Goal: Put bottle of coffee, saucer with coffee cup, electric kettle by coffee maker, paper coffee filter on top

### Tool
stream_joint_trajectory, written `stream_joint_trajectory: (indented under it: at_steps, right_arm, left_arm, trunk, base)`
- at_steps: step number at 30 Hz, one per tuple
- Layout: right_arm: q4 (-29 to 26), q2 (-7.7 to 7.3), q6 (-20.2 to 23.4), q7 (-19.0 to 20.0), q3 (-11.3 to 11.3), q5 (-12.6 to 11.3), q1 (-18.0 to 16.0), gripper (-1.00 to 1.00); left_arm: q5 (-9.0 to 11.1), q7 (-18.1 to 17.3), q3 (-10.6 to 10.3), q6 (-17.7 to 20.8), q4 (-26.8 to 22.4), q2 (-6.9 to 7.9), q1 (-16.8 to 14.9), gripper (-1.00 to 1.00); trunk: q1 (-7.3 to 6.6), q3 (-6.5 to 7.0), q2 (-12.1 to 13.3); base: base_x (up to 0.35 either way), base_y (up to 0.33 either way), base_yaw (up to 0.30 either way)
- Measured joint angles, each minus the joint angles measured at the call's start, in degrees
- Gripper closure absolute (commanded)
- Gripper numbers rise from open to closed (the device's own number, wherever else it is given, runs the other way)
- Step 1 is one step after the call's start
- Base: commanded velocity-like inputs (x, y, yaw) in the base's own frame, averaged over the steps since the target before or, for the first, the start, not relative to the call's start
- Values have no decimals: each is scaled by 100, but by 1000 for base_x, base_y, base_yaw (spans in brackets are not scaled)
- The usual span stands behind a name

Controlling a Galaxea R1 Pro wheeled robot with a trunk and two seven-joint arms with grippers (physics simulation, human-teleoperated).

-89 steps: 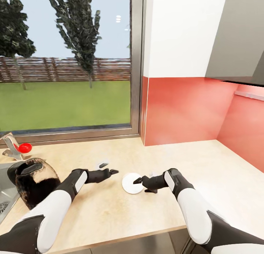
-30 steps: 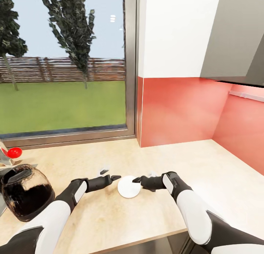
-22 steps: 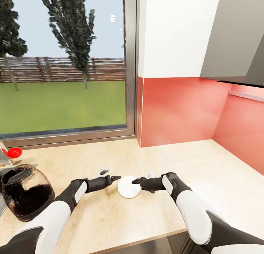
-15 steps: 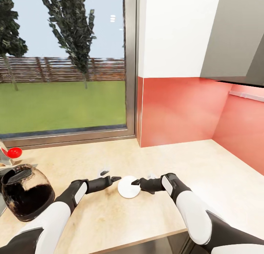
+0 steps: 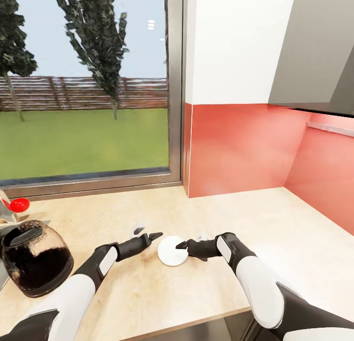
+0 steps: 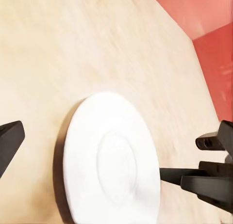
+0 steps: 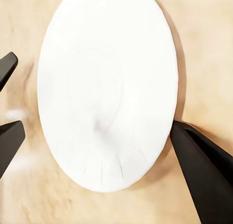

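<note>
The saucer (image 5: 172, 251), a small flat white plate, lies on the light wood kitchen countertop (image 5: 275, 223) between my two hands. My left gripper (image 5: 148, 232) is open just to its left, fingers spread and holding nothing. One left finger (image 6: 7, 141) shows beside the saucer (image 6: 111, 161) in the left wrist view. My right gripper (image 5: 190, 240) is open at the saucer's right edge, its lower fingertip at the rim. In the right wrist view the saucer (image 7: 107, 88) lies between the right fingers (image 7: 204, 170). The electric kettle (image 5: 34, 262) stands at the far left.
A red-knobbed tap (image 5: 18, 204) and a sink edge sit at the left border behind the kettle. A window sill runs along the back left, and a red backsplash (image 5: 236, 149) closes the back right. A grey wall cabinet (image 5: 319, 46) hangs at the upper right.
Since three seconds ago the camera has shifted rightwards. Over the last second my left gripper has tilted up slightly and the right fingertip has crept a little closer to the saucer, which has not moved.
</note>
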Motion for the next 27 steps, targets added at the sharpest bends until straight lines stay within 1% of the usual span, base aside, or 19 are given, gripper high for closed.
stream_joint_trajectory:
  at_steps: [3, 9, 16, 22, 27]
  right_arm:
    - [1, 0, 0, 0, 1, 2, 0, -100]
    - [1, 0, 1, 0, 1, 4, 0, -100]
    - [1, 0, 2, 0, 2, 5, 0, -100]
    - [1, 0, 2, -1, 2, 6, 0, -100]
    - [1, 0, 3, -1, 3, 7, 0, -100]
  left_arm:
    - [39, 1, 2, 1, 4, 0, 10, -100]
    - [47, 28, 2, 5, 5, -7, 84, -100]
    - [47, 70, 2, 4, 5, -82, 100, -100]
    - [170, 71, 2, 4, 5, -105, 107, -100]
    - [192, 71, 2, 4, 5, -133, 181, -100]
  trunk:
    - [0, 0, 0]
    - [0, 0, 0]
    - [0, 0, 0]
    - [0, 0, 0]
    - [0, 0, 0]
  base:
    - [0, 0, 0]
    - [0, 0, 0]
    - [0, 0, 0]
    - [0, 0, 0]
    - [0, 0, 0]
